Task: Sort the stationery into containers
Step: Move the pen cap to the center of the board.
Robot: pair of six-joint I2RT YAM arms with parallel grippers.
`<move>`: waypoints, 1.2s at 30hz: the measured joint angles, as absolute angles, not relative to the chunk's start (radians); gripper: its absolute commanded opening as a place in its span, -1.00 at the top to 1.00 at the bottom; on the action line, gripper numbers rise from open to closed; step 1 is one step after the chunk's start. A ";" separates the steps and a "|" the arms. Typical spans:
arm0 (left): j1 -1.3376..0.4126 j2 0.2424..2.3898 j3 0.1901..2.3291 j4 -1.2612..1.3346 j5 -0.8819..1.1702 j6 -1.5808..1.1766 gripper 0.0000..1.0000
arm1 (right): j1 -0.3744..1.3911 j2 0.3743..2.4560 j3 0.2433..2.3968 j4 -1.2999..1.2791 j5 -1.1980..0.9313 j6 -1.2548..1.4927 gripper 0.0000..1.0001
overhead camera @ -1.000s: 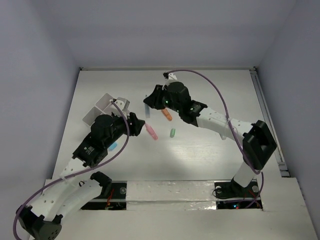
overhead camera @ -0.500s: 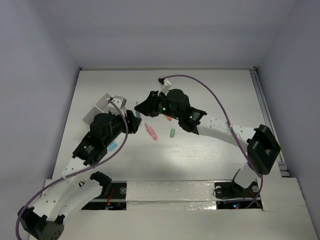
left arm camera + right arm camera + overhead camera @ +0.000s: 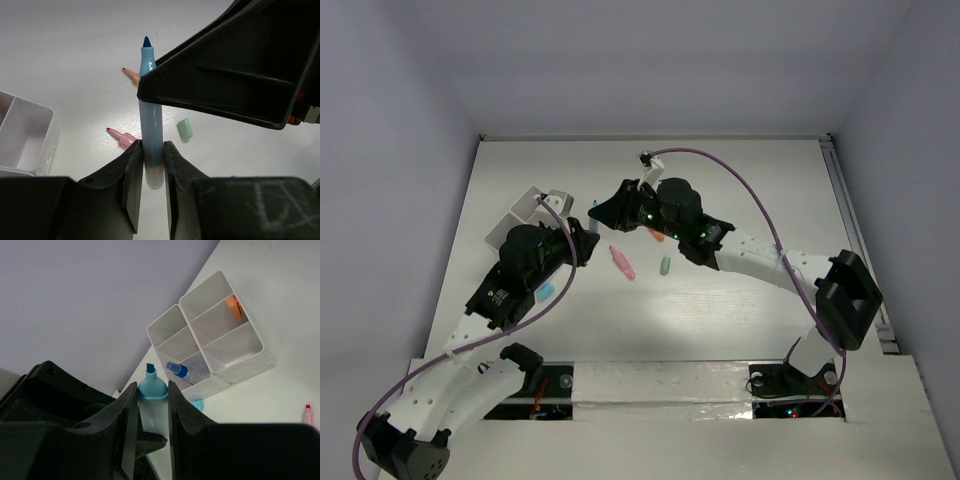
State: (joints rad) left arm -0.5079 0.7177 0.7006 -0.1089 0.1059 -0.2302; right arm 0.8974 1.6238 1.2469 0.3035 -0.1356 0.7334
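A light blue marker (image 3: 150, 117), uncapped with its tip up, is held at both ends. My left gripper (image 3: 153, 155) is shut on its lower barrel. My right gripper (image 3: 151, 402) is shut on the same marker (image 3: 152, 387) just below the tip collar. In the top view the two grippers meet near the marker (image 3: 593, 207), beside the white containers (image 3: 535, 205). The containers (image 3: 210, 340) hold a blue-white tube (image 3: 182, 371) and an orange item (image 3: 231, 306).
A pink marker (image 3: 622, 263), a green cap (image 3: 665, 266) and an orange marker (image 3: 657, 235) lie on the table mid-centre. A light blue piece (image 3: 547, 292) lies by the left arm. A blue cap (image 3: 196, 405) rests near the containers' base.
My left gripper has closed on the blue marker's lower end. The right arm shifted left toward the left gripper with the marker, then held still.
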 measured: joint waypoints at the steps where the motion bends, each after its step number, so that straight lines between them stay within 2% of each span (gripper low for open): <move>1: -0.508 0.717 0.701 -0.109 0.106 -0.230 0.64 | 0.898 1.624 1.246 0.306 -0.136 0.734 1.00; 3: -0.508 0.718 0.701 -0.108 0.109 -0.230 0.64 | 0.898 1.624 1.245 0.308 -0.136 0.734 1.00; 5: -0.508 0.718 0.702 -0.109 0.111 -0.231 0.94 | 0.898 1.624 1.243 0.312 -0.137 0.734 1.00; 6: -0.507 0.718 0.702 -0.109 0.110 -0.233 1.00 | 0.898 1.624 1.241 0.315 -0.138 0.734 1.00; 8: -0.501 0.719 0.702 -0.109 0.113 -0.230 1.00 | 0.898 1.624 1.238 0.323 -0.138 0.735 0.97; 9: -0.501 0.718 0.702 -0.110 0.115 -0.229 1.00 | 0.898 1.623 1.234 0.327 -0.138 0.735 0.89; 10: -0.501 0.717 0.702 -0.114 0.114 -0.229 1.00 | 0.898 1.623 1.230 0.331 -0.138 0.737 0.61; 13: -0.502 0.706 0.702 -0.124 0.116 -0.229 1.00 | 0.898 1.610 1.214 0.333 -0.140 0.738 0.05; 15: -0.500 0.687 0.702 -0.129 0.118 -0.226 1.00 | 0.900 1.588 1.207 0.320 -0.148 0.726 -0.14; 16: -0.496 0.673 0.702 -0.128 0.116 -0.226 1.00 | 0.903 1.571 1.206 0.306 -0.150 0.713 -0.33; 19: -0.480 0.620 0.702 -0.125 0.115 -0.226 1.00 | 0.907 1.502 1.198 0.258 -0.150 0.664 -0.57; 21: -0.464 0.589 0.702 -0.120 0.115 -0.226 1.00 | 0.909 1.439 1.180 0.231 -0.150 0.631 -0.59; 23: -0.445 0.571 0.702 -0.116 0.115 -0.226 1.00 | 0.909 1.378 1.164 0.212 -0.151 0.600 -0.45; 24: -0.432 0.562 0.702 -0.113 0.117 -0.226 1.00 | 0.909 1.348 1.156 0.201 -0.154 0.580 -0.28; 25: -0.419 0.556 0.702 -0.111 0.116 -0.226 1.00 | 0.909 1.323 1.148 0.193 -0.159 0.562 0.22; 26: -0.406 0.551 0.702 -0.110 0.117 -0.227 1.00 | 0.909 1.307 1.140 0.186 -0.164 0.544 0.51; 27: -0.389 0.544 0.702 -0.109 0.117 -0.229 1.00 | 0.909 1.296 1.131 0.185 -0.168 0.540 0.71; 29: -0.368 0.526 0.702 -0.110 0.112 -0.231 1.00 | 0.909 1.299 1.108 0.184 -0.180 0.529 0.84; 30: -0.361 0.517 0.702 -0.110 0.104 -0.233 1.00 | 0.910 1.315 1.095 0.183 -0.187 0.525 0.84; 33: -0.356 0.489 0.702 -0.109 0.083 -0.234 1.00 | 0.918 1.404 1.067 0.187 -0.196 0.513 0.37; 34: -0.354 0.479 0.702 -0.108 0.077 -0.234 1.00 | 0.929 1.466 1.064 0.187 -0.196 0.502 0.15; 36: -0.351 0.467 0.702 -0.108 0.068 -0.233 1.00 | 0.962 1.584 1.065 0.197 -0.194 0.477 -0.05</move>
